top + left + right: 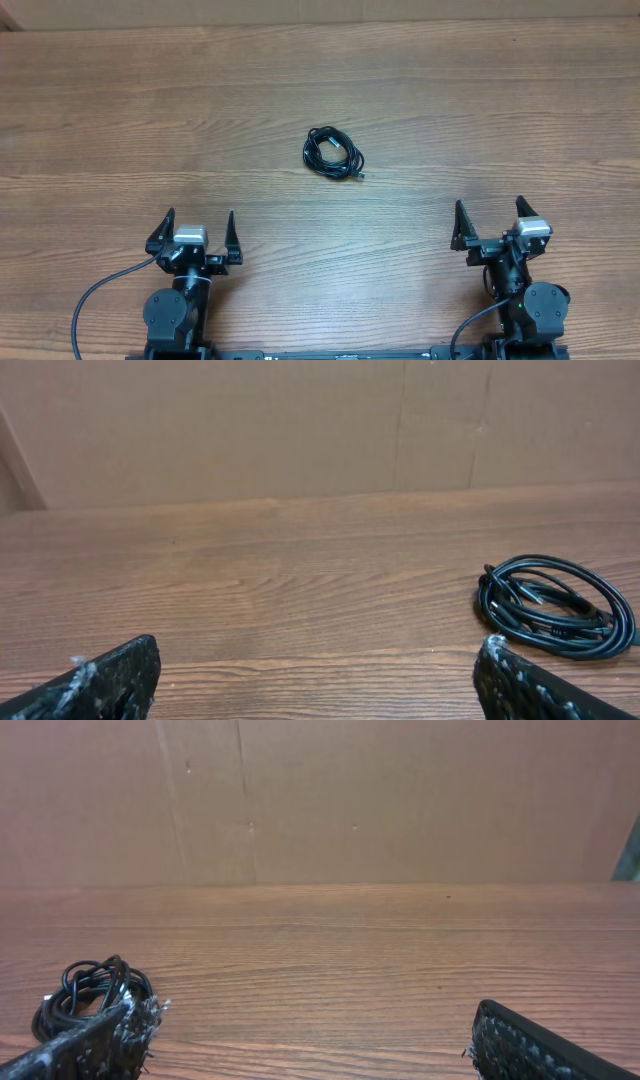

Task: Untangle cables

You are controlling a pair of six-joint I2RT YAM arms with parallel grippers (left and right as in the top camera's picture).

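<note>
The left gripper [200,216] sits at the near edge of the table [110,110], jaws spread wide, holding nothing. The cables [333,154] — one small coiled bundle (loops overlapping) — lie mid-table, well apart from both arms; the right gripper [489,206] gapes equally wide, empty.

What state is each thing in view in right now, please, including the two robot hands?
Thin black flexible cables: coiled together in one bundle, lying on the brown wooden table, held by neither hand.
Left hand: open, empty, well apart from the bundle.
Right hand: open, empty, well apart from the bundle.
</note>
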